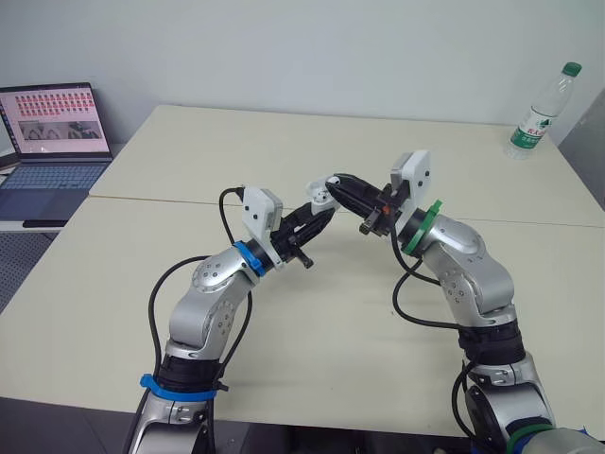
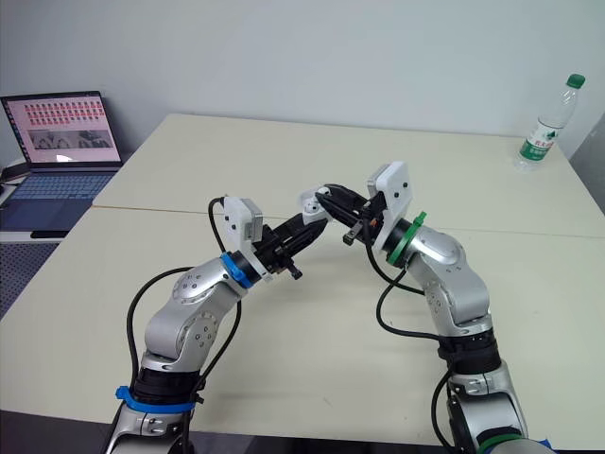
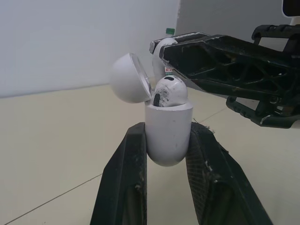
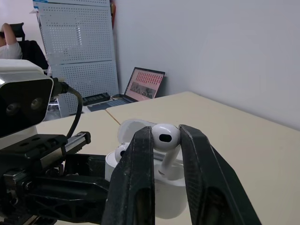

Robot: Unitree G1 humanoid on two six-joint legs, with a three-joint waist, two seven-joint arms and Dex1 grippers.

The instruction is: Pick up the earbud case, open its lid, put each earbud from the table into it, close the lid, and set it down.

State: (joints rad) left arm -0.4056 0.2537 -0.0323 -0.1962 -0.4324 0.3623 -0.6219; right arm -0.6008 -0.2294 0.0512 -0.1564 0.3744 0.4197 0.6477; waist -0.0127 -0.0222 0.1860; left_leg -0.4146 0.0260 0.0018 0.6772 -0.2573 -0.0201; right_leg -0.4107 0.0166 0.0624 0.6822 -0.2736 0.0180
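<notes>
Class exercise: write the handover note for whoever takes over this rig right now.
Left gripper: shut on the earbud case, held above the table, lid open.
Right gripper: shut on the second earbud, right over the case's opening.
Done: case picked up, lid opened, first earbud seated in the case.
Left: seat the second earbud, release it, close the lid, set the case down.
</notes>
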